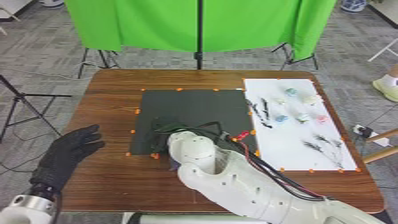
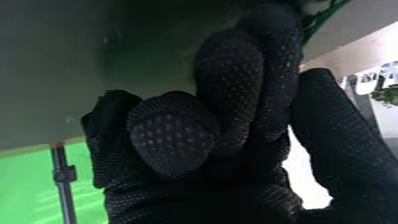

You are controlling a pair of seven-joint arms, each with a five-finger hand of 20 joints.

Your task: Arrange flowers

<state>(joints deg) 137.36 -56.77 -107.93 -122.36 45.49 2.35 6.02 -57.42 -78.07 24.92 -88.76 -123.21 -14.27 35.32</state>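
In the head view my left hand (image 1: 69, 150) is over the table's left edge, open with relaxed fingers. My right hand (image 1: 167, 131) is over the black mat (image 1: 191, 102), partly hidden by its own forearm. In the right wrist view the right hand (image 2: 235, 100) has loosely bent fingers and its thumb stands apart. A green stem (image 2: 324, 22) passes behind its fingertips; whether they touch cannot be told. On the white board (image 1: 266, 155) lie a blue flower (image 1: 290, 92), a pink flower (image 1: 322, 119), dark sprigs (image 1: 264, 111) and feathery stems (image 1: 324, 145).
The brown table (image 1: 111, 100) has small orange markers around the mat and board. Cables run along my right forearm, which crosses the mat's lower right corner. Beyond the far edge hangs a green cloth (image 1: 151, 25) on a stand.
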